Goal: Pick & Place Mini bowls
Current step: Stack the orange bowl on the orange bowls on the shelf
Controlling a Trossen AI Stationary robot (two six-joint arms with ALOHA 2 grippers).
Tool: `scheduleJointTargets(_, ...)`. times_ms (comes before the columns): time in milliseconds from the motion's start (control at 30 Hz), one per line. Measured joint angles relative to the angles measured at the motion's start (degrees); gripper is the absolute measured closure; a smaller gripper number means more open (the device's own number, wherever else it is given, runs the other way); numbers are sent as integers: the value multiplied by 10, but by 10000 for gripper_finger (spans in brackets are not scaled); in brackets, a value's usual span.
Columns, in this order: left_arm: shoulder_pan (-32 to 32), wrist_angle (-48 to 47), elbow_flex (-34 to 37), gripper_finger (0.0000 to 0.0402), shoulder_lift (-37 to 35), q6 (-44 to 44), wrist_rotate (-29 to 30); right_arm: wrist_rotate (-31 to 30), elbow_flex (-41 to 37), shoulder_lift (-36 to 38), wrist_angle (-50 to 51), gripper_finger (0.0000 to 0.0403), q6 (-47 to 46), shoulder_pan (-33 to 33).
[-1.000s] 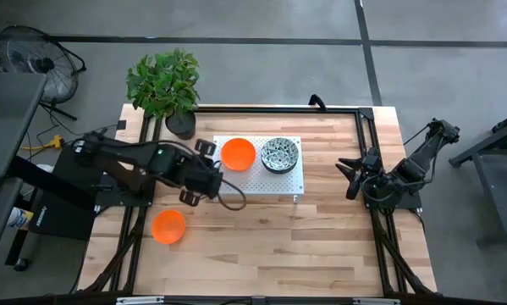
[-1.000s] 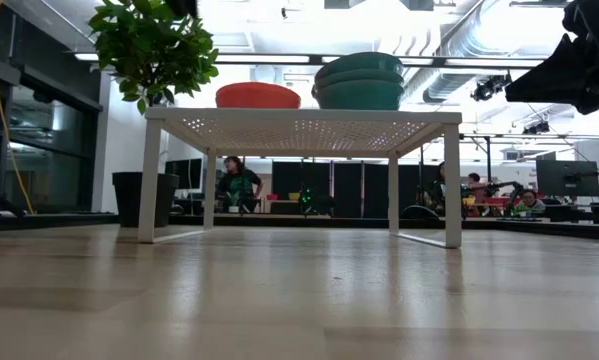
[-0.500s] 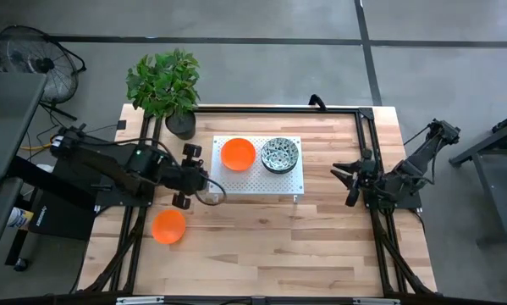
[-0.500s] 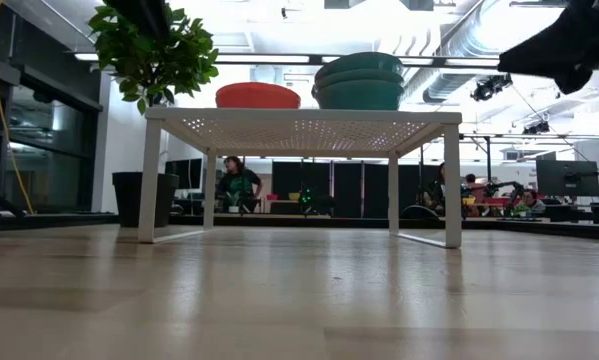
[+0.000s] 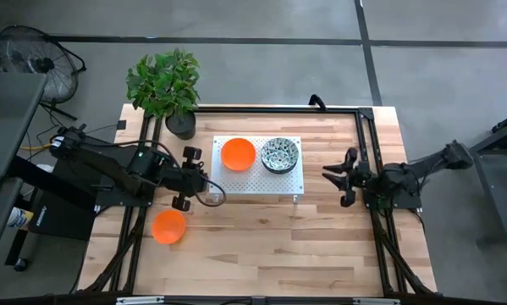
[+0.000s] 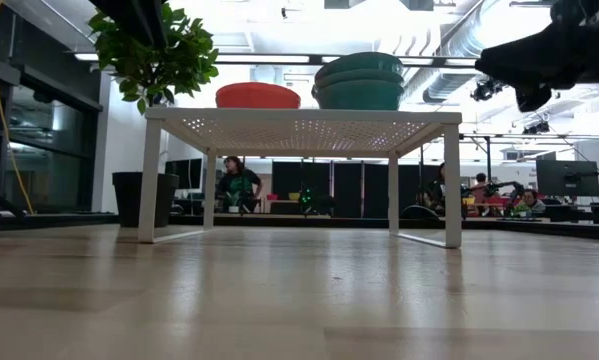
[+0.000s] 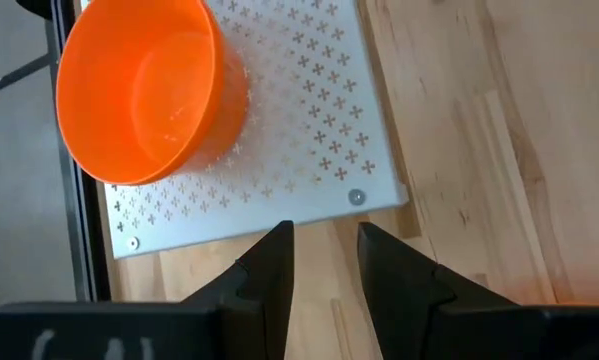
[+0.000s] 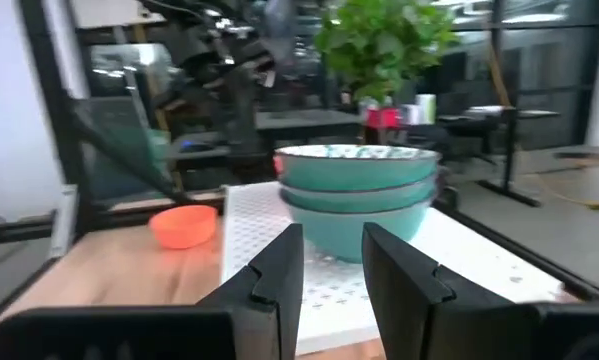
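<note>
Both arms are over the wooden tabletop [image 5: 261,237] with nothing held. Judged step: a reach for the next bowl, either the stray one or one on the white perforated stand [image 5: 291,182]. The left gripper [image 5: 188,178] hovers just off the stand's left edge, jaws a narrow gap apart and empty; the right gripper [image 5: 338,176] hangs off the stand's right side, jaws likewise slightly parted and empty. To do it well, I judge each gripper should open wider before descent, come down over one wall of a bowl so one jaw goes inside and one outside, and lift straight up; the walls look thin and smooth, so a rim pinch near the lip may slip or tip the bowl. Locations: an orange mini bowl [image 5: 237,154] sits on the stand's left half, apparently a nested pair though the layers are hard to separate; the stack of speckled mini bowls [image 5: 280,154] sits just beside it on the right half, three deep in the right wrist view; a single orange bowl [image 5: 168,226] rests on the tabletop, well apart, near the left arm. Surface: pale butcher-block planks in a black frame. Room: grey concrete floor, potted plant [image 5: 164,85] at the tabletop's far left corner, floor fan [image 5: 29,55] beyond; people seated at desks in the low view.
</note>
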State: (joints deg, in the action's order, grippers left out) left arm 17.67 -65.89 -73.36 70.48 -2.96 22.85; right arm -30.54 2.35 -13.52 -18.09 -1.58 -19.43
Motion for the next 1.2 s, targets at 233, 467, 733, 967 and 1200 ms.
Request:
scheduleJointTargets(233, 0, -1, 0, 293, 0, -2, -3, 117, -18, 5, -16, 309, 7, 77)
scheduleJointTargets(467, 0, 28, 51, 293, 1, -6, -21, 150, -18, 5, 70, 309, -10, 126)
scheduleJointTargets(733, 0, 86, 110, 293, 1, 11, -64, 170, -18, 5, 130, 309, -14, 154)
scheduleJointTargets(967, 0, 97, 146, 293, 1, 87, -101, 116, -18, 4, 142, 309, -14, 158)
scheduleJointTargets(1200, 37, 57, 163, 293, 1, 135, -145, 114, -17, 4, 141, 309, 10, 158)
